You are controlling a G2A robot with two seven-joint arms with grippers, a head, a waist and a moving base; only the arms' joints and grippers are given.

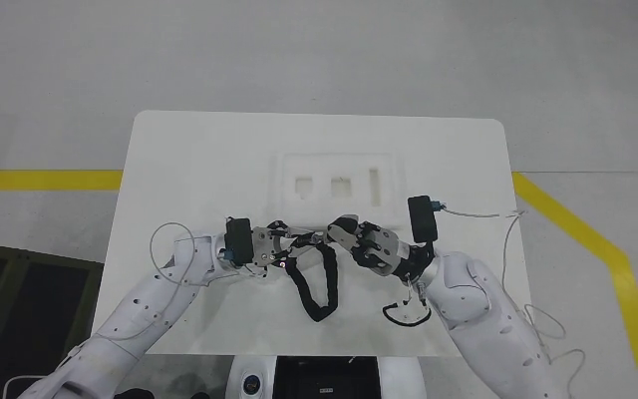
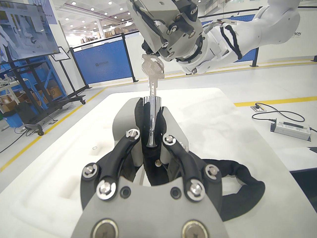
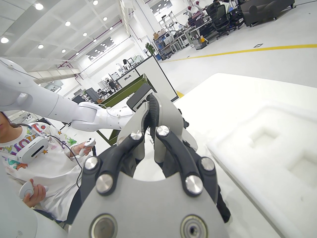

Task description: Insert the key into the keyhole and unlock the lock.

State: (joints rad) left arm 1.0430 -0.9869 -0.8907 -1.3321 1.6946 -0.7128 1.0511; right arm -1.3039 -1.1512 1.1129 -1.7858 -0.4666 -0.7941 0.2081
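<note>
The left end effector (image 2: 151, 106) clamps the lock (image 2: 152, 125); the right end effector (image 2: 150, 56) is shut and empty above the key (image 2: 153, 69), which may jam if tilted.

The key (image 2: 153, 71) blade's tip is hidden inside the lock (image 2: 152, 110) cylinder's keyhole

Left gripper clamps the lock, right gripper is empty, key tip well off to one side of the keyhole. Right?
Not quite. The key is not off to the side: its tip sits at the keyhole, as the left wrist view shows. The rest stands: the left gripper clamps the lock, and the right gripper is empty.
</note>
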